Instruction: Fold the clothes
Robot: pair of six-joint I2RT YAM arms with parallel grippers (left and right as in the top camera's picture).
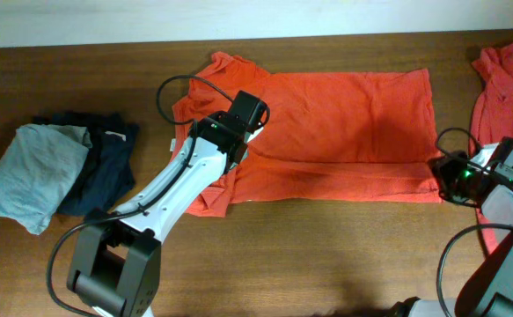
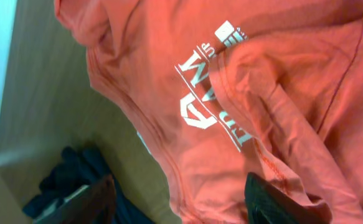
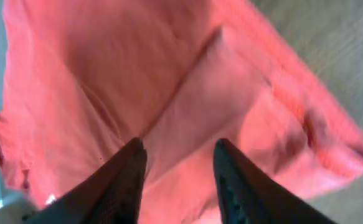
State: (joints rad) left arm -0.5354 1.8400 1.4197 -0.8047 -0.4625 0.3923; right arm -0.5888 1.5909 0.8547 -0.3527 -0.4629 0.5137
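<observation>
— Two orange-red T-shirts are seen on the tabletop [image 1: 326,255]; where are they laid?

— The spread T-shirt [image 1: 344,114] is laid flat across the middle, with its near edge doubled over. The bunched T-shirt [image 1: 498,84] is left at the far right edge.

— How is the left claw [image 2: 181,196] held?

— It is held above the spread T-shirt's left end, close to the white print [image 2: 209,93]. Its fingers are set well apart and nothing is gripped.

— And the right claw [image 3: 180,155]?

— It is placed over the spread T-shirt's near right corner. The fingers are partly parted, a ridge of fabric is seen below the gap, and nothing is pinched.

— What else is noted?

— A light-grey folded garment [image 1: 32,172] and a dark navy garment [image 1: 106,163] are found touching at the left.
</observation>
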